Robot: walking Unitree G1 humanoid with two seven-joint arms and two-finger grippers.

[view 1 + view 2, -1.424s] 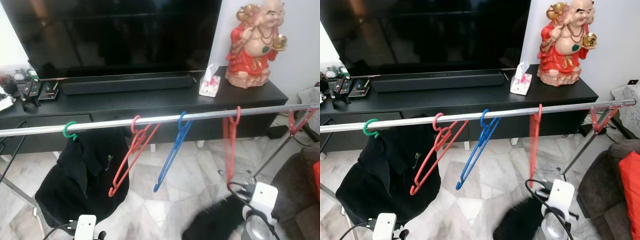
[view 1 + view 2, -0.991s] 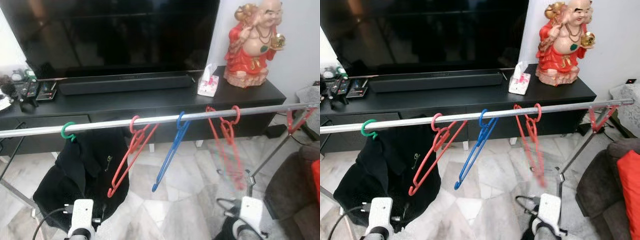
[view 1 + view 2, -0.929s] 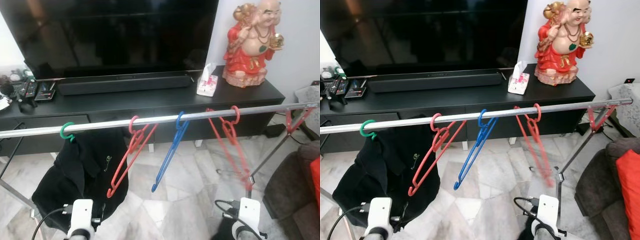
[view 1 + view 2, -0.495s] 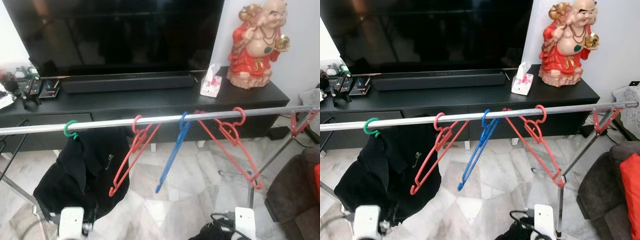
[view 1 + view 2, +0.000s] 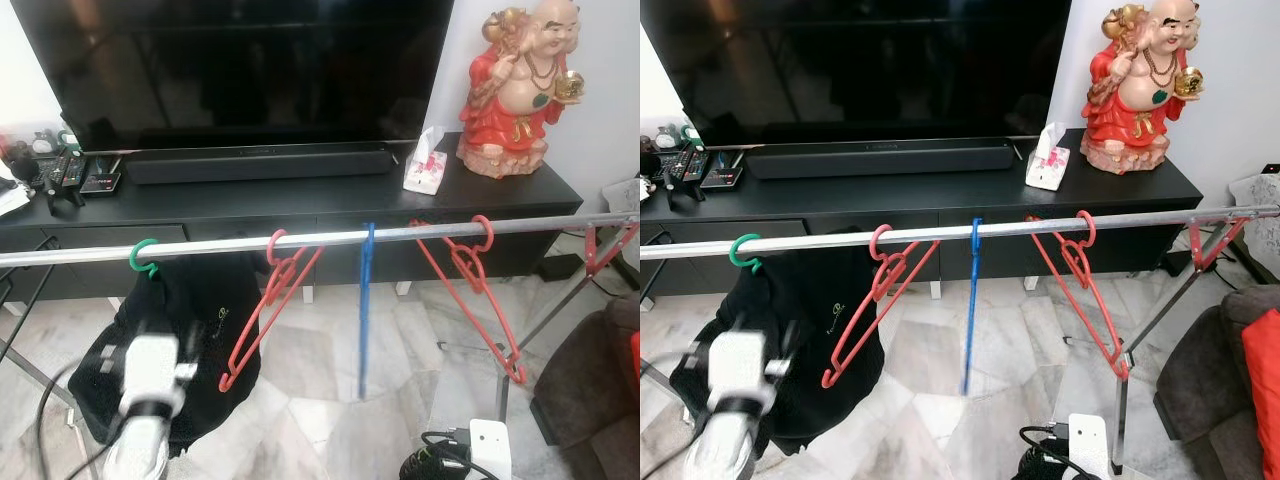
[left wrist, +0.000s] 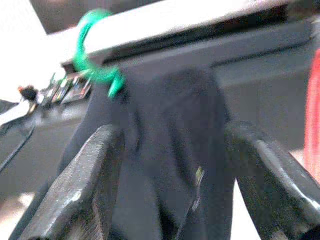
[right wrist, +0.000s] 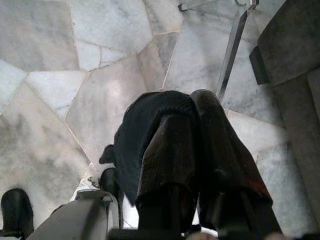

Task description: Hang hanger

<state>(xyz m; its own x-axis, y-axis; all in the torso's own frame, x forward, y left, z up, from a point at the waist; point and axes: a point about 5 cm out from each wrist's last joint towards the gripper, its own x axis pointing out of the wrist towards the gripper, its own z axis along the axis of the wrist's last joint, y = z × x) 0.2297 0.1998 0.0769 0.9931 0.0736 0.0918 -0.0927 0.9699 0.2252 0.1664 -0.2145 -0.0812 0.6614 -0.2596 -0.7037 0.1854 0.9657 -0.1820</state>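
The red hanger (image 5: 468, 290) hangs by its hook on the silver rail (image 5: 560, 222), right of a blue hanger (image 5: 364, 310), so the hanging looks done. The right gripper (image 7: 192, 145), jaws together on a black cloth, points at the marble floor (image 5: 300, 350). The left gripper (image 6: 175, 165), jaws apart, faces a black garment (image 5: 195, 330). A black desk (image 5: 300, 205) carries a television (image 5: 240, 60) and a red figurine (image 5: 520, 85) at the far wall.

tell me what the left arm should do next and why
Probably ease the left end effector forward toward the black garment hanging on the green hanger. Its fingers stand open, with the garment between them in the wrist view but not gripped. The red hanger already hangs on the rail, and the right end effector is down near the floor, shut.
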